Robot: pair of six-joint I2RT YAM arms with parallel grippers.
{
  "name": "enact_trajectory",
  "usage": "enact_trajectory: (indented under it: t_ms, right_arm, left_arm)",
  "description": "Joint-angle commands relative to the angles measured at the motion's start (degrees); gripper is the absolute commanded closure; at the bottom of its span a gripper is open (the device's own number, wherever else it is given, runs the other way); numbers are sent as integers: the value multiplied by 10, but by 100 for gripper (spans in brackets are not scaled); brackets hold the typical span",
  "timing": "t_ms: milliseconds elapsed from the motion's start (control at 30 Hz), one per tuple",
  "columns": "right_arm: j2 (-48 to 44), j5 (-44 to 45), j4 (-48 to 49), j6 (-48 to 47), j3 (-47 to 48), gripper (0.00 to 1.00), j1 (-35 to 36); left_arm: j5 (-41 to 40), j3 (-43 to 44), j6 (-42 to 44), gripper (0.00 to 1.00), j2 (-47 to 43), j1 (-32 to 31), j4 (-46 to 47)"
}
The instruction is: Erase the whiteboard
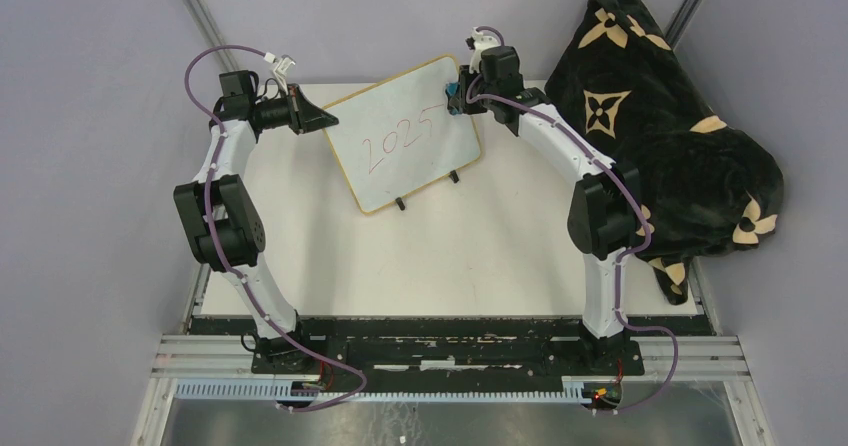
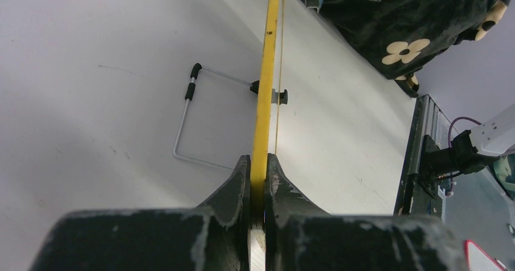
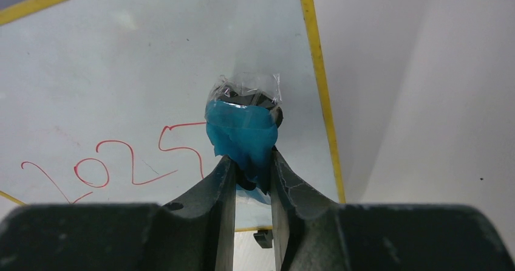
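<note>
1. Pale lilac-grey walls (image 1: 90, 66) close in a white table (image 1: 420, 256); both grippers work over its far end.
2. A black blanket (image 1: 650, 136) with a tan flower pattern is heaped to the right of the right gripper, spilling over the table's right edge.
3. The whiteboard (image 1: 410, 156) stands propped and tilted between the two grippers. Its left edge is in the left gripper and its upper right corner is at the right gripper.
4. The left gripper (image 2: 258, 161) is closed narrowly on the board's thin frame, which looks yellow in its wrist view and runs straight away from the fingertips.
5. The right gripper (image 3: 251, 161) is clamped on a blue eraser pad (image 3: 242, 134) with clear film over it, held out ahead of the fingertips at the board's face just inside the right frame. Whether it touches I cannot tell.
6. A bent wire stand (image 2: 190, 92) juts from the board's back, left of and beyond the left gripper's tips.
7. Red digits (image 3: 115, 168) reading "2025" sit left of the pad.
8. Two small black feet (image 1: 402, 204) rest on the table along the board's near edge.
</note>
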Motion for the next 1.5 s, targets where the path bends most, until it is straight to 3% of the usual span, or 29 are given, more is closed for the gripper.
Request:
enact_trajectory:
  t_ms: [0,600,1233,1467]
  right_arm:
    - [5,-4,51,11,4,99,3]
    - [38,4,42,10,30,99,6]
    - [70,-26,6,-7,87,99,106]
    - [71,-13,1,-7,85,99,98]
  left_arm:
    - [-72,3,63,97,16,7,-30]
    - [-75,4,63,97,13,7,-32]
    - [-73,2,56,97,8,7,-32]
    - [-75,-7,58,97,1,7,-31]
